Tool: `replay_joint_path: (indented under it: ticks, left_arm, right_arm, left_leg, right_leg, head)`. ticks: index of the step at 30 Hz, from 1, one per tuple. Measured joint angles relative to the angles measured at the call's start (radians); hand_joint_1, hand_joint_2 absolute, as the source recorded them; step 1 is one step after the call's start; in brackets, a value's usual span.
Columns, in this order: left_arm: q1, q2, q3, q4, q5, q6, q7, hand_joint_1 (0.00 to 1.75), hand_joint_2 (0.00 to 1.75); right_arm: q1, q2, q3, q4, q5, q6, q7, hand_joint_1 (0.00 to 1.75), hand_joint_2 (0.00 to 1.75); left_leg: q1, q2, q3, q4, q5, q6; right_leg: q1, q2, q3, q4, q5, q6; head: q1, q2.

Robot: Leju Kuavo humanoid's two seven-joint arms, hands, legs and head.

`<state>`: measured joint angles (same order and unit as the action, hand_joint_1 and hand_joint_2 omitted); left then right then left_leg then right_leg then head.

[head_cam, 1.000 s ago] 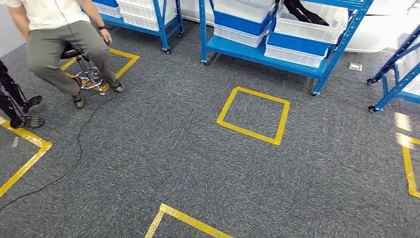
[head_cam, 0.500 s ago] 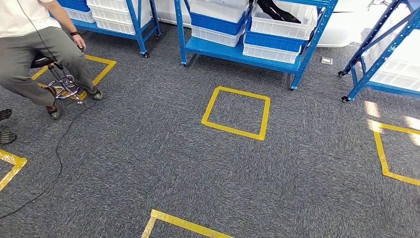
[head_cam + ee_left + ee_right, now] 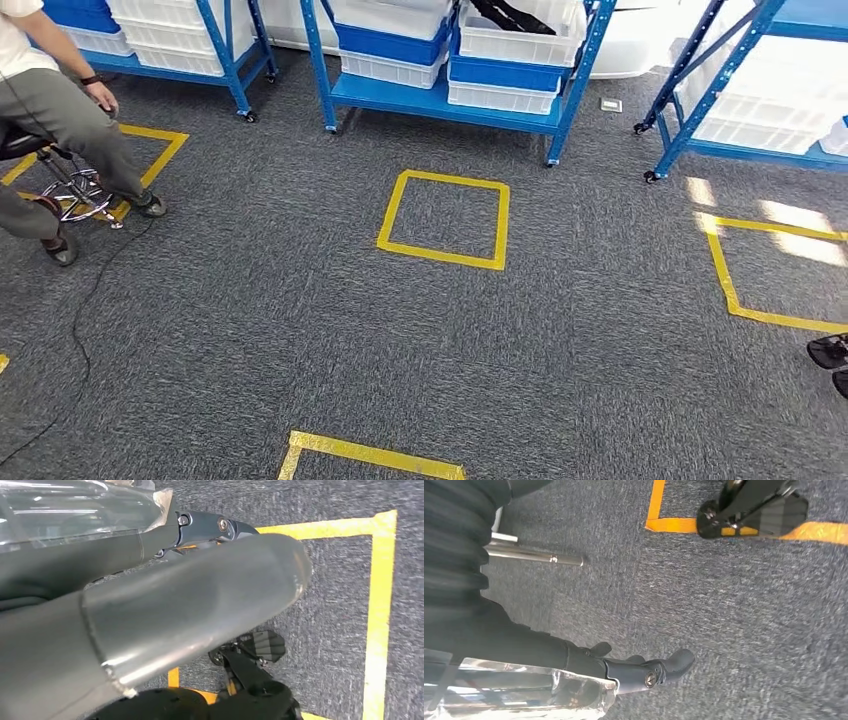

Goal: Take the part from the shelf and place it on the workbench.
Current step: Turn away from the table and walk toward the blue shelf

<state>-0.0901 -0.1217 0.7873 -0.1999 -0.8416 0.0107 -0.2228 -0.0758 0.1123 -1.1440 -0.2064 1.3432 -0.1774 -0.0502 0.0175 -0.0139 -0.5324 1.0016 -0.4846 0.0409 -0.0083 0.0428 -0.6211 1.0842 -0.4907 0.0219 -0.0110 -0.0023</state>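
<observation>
dark part (image 3: pixel 510 14) half hidden in white bin (image 3: pixel 520 42), shelf (image 3: pixel 450 100) top cut off

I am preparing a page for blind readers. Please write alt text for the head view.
A blue shelf with white and blue bins stands across a grey carpet, behind a yellow tape square on the floor. At the left, a person sits on a stool.

Warehouse-style robot test lab, grey carpet floor (image 3: pixel 300 320) marked with yellow tape squares (image 3: pixel 445 218), blue wheeled metal shelving racks (image 3: pixel 440 95) stacked with white and blue plastic bins (image 3: pixel 510 50), person (image 3: pixel 50 100) seated on a rolling stool (image 3: pixel 70 190)
</observation>
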Motion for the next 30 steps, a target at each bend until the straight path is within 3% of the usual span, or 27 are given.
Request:
replay_joint_path:
  ticks: [3,5,6,7,8,9,10,11,12,13,18,23,26,28,30]
  left_arm:
    - [0.002,0.0,0.0,0.0,0.0,0.0,0.0,0.0,0.0]
    - [0.003,0.0,0.0,0.0,-0.001,0.0,0.001,0.0,0.0]
    - [0.002,-0.001,0.0,0.0,-0.002,0.0,0.002,0.0,0.0]
    - [0.002,-0.002,0.0,0.0,-0.003,-0.001,0.002,0.0,0.0]
    - [0.0,-0.002,0.0,0.0,-0.004,-0.001,0.004,0.0,0.0]
    - [-0.001,-0.002,0.001,0.0,-0.004,-0.001,0.005,0.0,0.0]
    - [-0.001,-0.001,0.001,0.0,-0.005,-0.001,0.006,0.0,0.0]
    - [-0.001,-0.001,0.002,0.0,-0.004,-0.002,0.006,0.0,0.0]
    - [0.001,-0.001,0.003,0.0,-0.004,-0.004,0.004,0.0,0.0]
    - [0.001,-0.002,0.003,0.0,-0.004,-0.005,0.002,0.0,0.0]
    - [0.0,-0.001,0.003,0.0,-0.006,-0.01,-0.008,0.0,0.0]
    - [0.0,0.0,0.003,0.0,-0.017,-0.016,-0.023,0.0,0.0]
    - [-0.002,0.002,0.003,0.0,-0.02,-0.01,-0.024,0.0,0.0]
    - [-0.003,0.002,0.003,0.0,-0.02,-0.008,-0.025,0.0,0.0]
    - [-0.002,0.002,0.003,0.0,-0.022,-0.003,-0.026,0.0,0.0]
  right_arm:
    - [-0.003,0.001,0.0,0.0,-0.001,0.0,0.001,0.0,1.75]
    - [-0.002,0.0,0.0,0.0,-0.003,0.0,0.003,0.0,1.75]
    - [-0.001,-0.001,0.0,0.0,-0.004,0.0,0.004,0.0,1.75]
    - [-0.002,-0.001,0.0,0.0,-0.005,0.0,0.006,0.0,1.75]
    - [-0.002,-0.001,0.0,0.0,-0.006,0.0,0.008,0.0,1.75]
    - [-0.004,-0.001,0.001,0.0,-0.004,0.0,0.009,0.0,1.75]
    - [-0.006,0.0,0.002,0.0,0.002,-0.002,0.01,0.0,1.75]
    - [-0.006,0.0,0.005,0.0,0.008,-0.003,0.011,0.0,1.75]
    - [-0.006,0.0,0.008,0.0,0.014,-0.004,0.012,0.0,1.75]
    - [-0.006,-0.001,0.011,0.0,0.017,-0.004,0.012,0.0,1.75]
    - [-0.006,-0.002,0.019,0.0,0.02,-0.004,0.013,0.0,1.75]
    - [-0.005,-0.002,0.022,0.0,0.021,-0.004,0.014,0.0,1.75]
    - [-0.005,-0.002,0.023,0.0,0.021,-0.004,0.015,0.0,1.75]
    - [-0.004,-0.002,0.024,0.0,0.022,-0.003,0.016,0.0,1.75]
    - [-0.007,-0.003,0.024,0.0,0.023,-0.003,0.017,0.0,1.75]
  left_leg:
    - [-0.002,0.028,-0.003,0.0,0.0,0.002]
    - [-0.003,0.059,-0.005,0.001,0.0,0.001]
    - [-0.002,0.075,-0.003,0.001,-0.002,-0.002]
    - [-0.003,0.097,0.002,0.002,-0.006,-0.01]
    - [-0.002,0.107,0.009,0.005,-0.015,-0.024]
    - [-0.001,0.091,-0.013,0.07,-0.057,-0.039]
    - [0.0,0.066,-0.016,0.072,-0.057,-0.048]
    - [0.001,0.033,-0.023,0.073,-0.053,-0.052]
    - [-0.001,0.006,-0.032,0.072,-0.045,-0.048]
    - [-0.005,0.003,-0.012,0.008,-0.003,-0.041]
    - [-0.019,0.004,-0.013,0.008,-0.001,-0.027]
    - [-0.025,0.003,-0.018,0.013,-0.002,-0.014]
    - [-0.028,0.004,-0.02,0.008,-0.006,0.001]
    - [-0.023,0.005,-0.012,0.0,-0.013,0.017]
    - [-0.017,0.01,0.001,-0.004,-0.021,0.027]
  right_leg:
    - [-0.003,-0.025,-0.067,0.136,-0.068,-0.002]
    - [-0.006,-0.032,-0.093,0.201,-0.088,0.011]
    - [-0.008,-0.043,-0.063,0.154,-0.069,0.022]
    - [-0.006,-0.063,-0.022,0.082,-0.04,0.023]
    - [-0.009,-0.072,0.02,0.007,-0.012,0.014]
    - [-0.009,-0.071,0.055,-0.057,0.012,-0.001]
    - [-0.005,-0.051,0.064,-0.074,0.02,-0.019]
    - [-0.002,-0.023,0.063,-0.074,0.021,-0.029]
    - [0.005,-0.004,0.059,-0.073,0.02,-0.032]
    - [0.009,0.005,0.057,-0.072,0.017,-0.03]
    - [0.007,0.004,0.058,-0.074,0.019,-0.018]
    - [-0.006,0.005,0.062,-0.081,0.026,-0.003]
    - [-0.01,0.005,0.065,-0.075,0.032,0.012]
    - [-0.01,-0.002,0.056,-0.047,0.031,0.02]
    - [-0.01,-0.017,0.02,0.022,0.002,0.013]
  head:
    - [0.005,0.0]
    - [0.006,0.0]
    - [0.007,0.0]
    - [0.006,0.0]
    - [0.005,0.0]
    - [0.002,0.0]
    - [0.0,0.0]
    - [-0.002,0.0]
    - [-0.003,0.0]
    - [-0.003,0.0]
    - [-0.003,0.0]
    - [-0.003,0.0]
    - [-0.003,0.0]
    - [-0.003,0.0]
    - [0.0,0.0]
